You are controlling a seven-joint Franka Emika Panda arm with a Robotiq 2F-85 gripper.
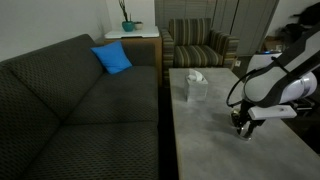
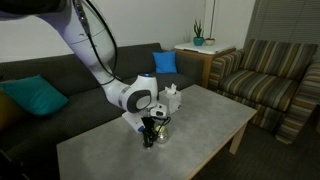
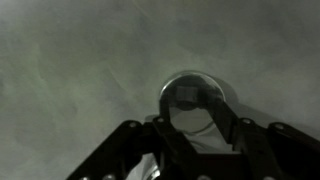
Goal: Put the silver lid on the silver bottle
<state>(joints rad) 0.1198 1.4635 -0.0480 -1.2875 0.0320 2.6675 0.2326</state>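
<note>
My gripper [image 3: 195, 112] points straight down, low over the grey table [image 3: 70, 70]. In the wrist view its two dark fingers open at the sides of a round shiny silver lid [image 3: 193, 92]. In an exterior view the gripper [image 2: 149, 137] stands right beside the squat silver bottle [image 2: 163, 126], which it partly hides. In an exterior view the gripper [image 1: 244, 124] is near the table's right side, and I cannot make out the bottle there. The lid is beside the bottle, not on the bottle's mouth.
A white tissue box [image 1: 196, 86] [image 2: 173, 99] stands on the table toward the sofa. A dark sofa [image 1: 70, 100] with a blue cushion [image 1: 112, 58] runs along the table. A striped armchair [image 2: 270, 75] stands beyond it.
</note>
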